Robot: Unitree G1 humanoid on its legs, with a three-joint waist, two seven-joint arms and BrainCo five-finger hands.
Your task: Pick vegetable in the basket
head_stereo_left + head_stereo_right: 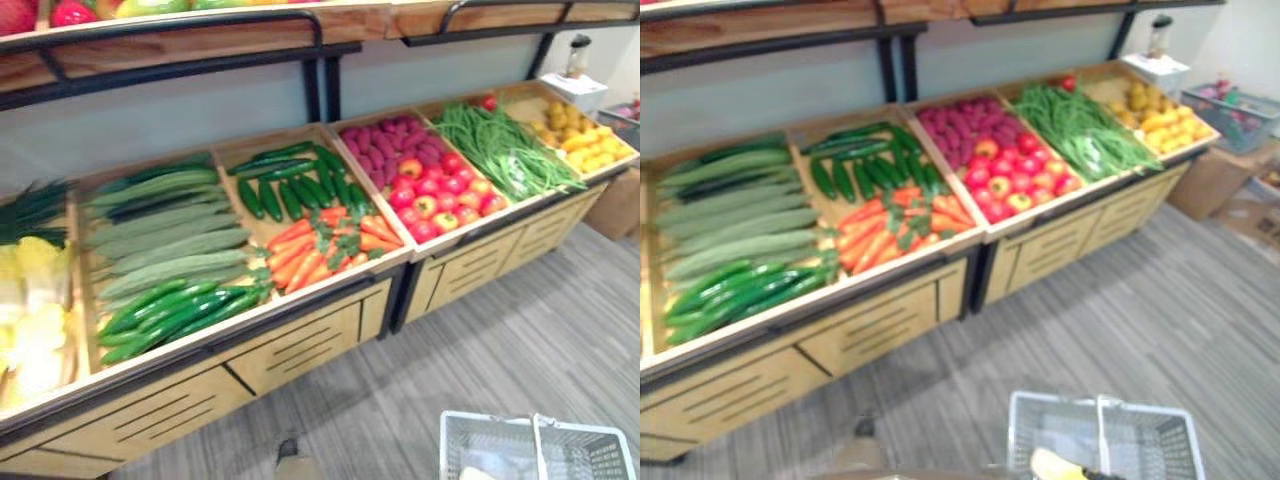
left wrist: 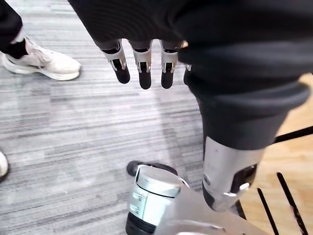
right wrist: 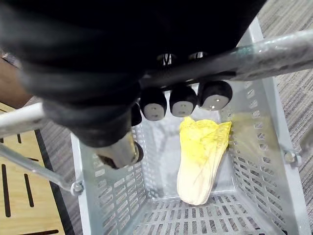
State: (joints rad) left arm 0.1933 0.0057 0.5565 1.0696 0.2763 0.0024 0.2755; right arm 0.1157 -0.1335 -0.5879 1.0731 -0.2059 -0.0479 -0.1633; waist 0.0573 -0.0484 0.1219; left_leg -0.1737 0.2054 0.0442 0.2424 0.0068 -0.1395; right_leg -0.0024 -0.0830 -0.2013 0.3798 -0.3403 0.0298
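Now the right hand (image 3: 182, 101) is curling its fingers round the handle (image 3: 259, 54) of the basket (image 3: 105, 196); holding it level should be stopping the load from sliding. The left hand (image 2: 142, 61) is hanging open and empty over the floor (image 2: 73, 127). The cabbage (image 3: 200, 156) is lying in the basket, pale yellow, crinkled at the top, tapering to its stalk.

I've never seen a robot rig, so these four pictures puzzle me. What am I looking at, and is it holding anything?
It is a humanoid robot. The two wide pictures come from cameras on its head, looking down at a wooden produce stand with carrots, cucumbers, apples and green beans. The two close ones come from its wrists. The right hand is curled round the handle of a grey basket, with a yellow cabbage lying inside. The left hand hangs open above the floor, holding nothing.
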